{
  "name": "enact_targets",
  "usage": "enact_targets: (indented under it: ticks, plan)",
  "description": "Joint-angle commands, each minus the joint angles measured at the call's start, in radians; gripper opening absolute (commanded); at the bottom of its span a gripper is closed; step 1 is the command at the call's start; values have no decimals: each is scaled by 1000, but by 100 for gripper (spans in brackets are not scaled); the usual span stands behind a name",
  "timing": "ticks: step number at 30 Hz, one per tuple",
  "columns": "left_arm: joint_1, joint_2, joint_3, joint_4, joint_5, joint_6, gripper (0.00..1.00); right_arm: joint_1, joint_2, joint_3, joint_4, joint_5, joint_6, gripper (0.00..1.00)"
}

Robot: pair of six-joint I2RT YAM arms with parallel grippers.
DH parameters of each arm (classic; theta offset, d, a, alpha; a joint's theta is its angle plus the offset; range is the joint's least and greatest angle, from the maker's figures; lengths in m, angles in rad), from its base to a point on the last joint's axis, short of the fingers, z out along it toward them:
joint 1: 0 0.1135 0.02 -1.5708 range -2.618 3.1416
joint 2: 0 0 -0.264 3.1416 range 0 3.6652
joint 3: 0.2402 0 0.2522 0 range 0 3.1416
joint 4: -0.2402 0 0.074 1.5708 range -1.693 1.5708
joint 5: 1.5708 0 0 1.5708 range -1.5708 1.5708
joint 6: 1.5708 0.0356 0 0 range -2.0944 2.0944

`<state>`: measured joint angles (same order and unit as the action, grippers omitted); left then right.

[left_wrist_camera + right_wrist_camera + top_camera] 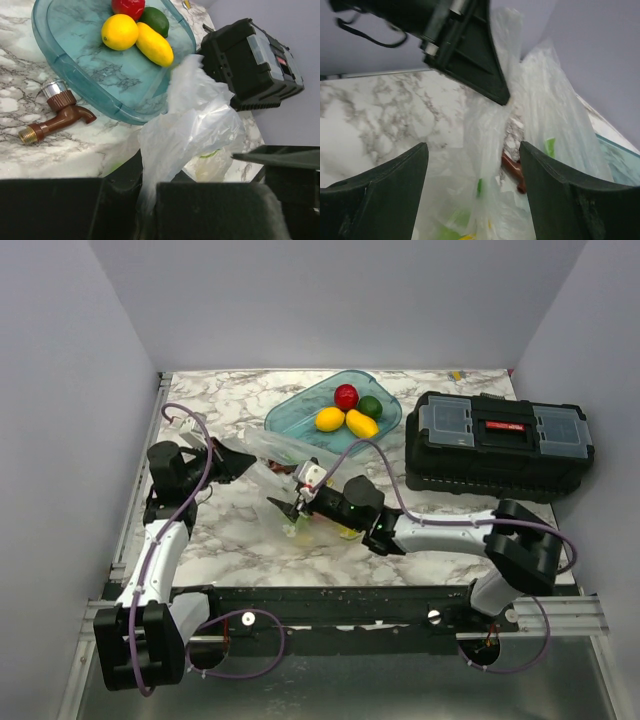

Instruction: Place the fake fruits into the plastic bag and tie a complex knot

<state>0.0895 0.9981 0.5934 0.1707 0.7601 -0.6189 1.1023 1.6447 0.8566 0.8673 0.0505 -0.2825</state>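
Left claw (pixel 228 462) clenched on the upper edge of the plastic bag (pixel 195 125), lifting the film off the worktop (pixel 230 540), presumably so the mouth is raised and reachable. Right claw (pixel 472 147) released, jaws wide, straddling loose film without pinching it; probably placed to spread the opening or take a fresh hold. Four fake fruits (pixel 120 31) lie in the teal tub (pixel 75 60), just beyond the bag, not yet loaded. Green-yellow patches low in the bag: prints or fruit, cannot tell.

obstacles: toolbox (pixel 500 445) right, tub (pixel 290 420) rear, tap (pixel 60 117) beside tub, plastic bag (pixel 195 125) centre | free: marble (pixel 225 395) left of tub
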Motion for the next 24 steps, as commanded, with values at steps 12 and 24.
enact_targets:
  ticks: [12,24]
  plan:
    - [-3,24,136,-138,133,281,0,-297,-193,287,-767,-522,175,92]
    - [-21,75,263,-361,239,568,0,-409,-12,404,-896,-681,57,100]
